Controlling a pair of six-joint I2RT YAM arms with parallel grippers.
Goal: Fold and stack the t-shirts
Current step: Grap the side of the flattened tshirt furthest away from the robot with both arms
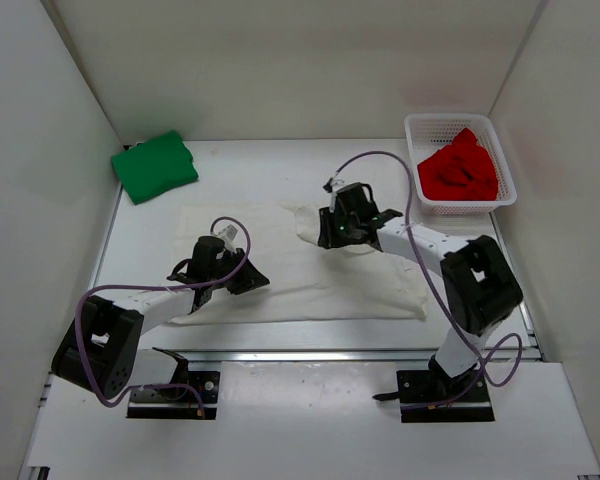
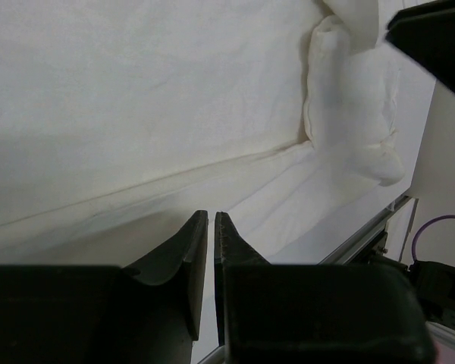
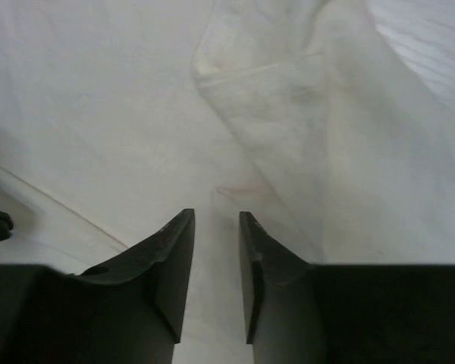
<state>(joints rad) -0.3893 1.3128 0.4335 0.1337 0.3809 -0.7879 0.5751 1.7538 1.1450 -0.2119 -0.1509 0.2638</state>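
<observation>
"White walls closed round a white table (image 1: pixel 270 170). Where did the shirts lie?"

"The green t-shirt (image 1: pixel 155 166) sat folded at ten o'clock. The red t-shirt (image 1: pixel 460 172) was heaped in the basket (image 1: pixel 450 120) at two. The white t-shirt (image 1: pixel 315 290) was spread at the centre, under both arms."

"And the hands?"

"The left gripper (image 2: pixel 211 214) was at that shirt's eight o'clock edge, its jaws drawn to a sliver. Whether cloth was nipped there I couldn't tell. The right gripper (image 3: pixel 216 214) hovered near its twelve o'clock edge with a moderate gap and nothing between the jaws, beside a sleeve (image 3: pixel 288 98) doubled inward."

"How should the fold have gone?"

"I judged the sleeve needed laying flat first. After that, both hands should have pinched the edge, lifted low and travelled together, so the hem landed square."
</observation>
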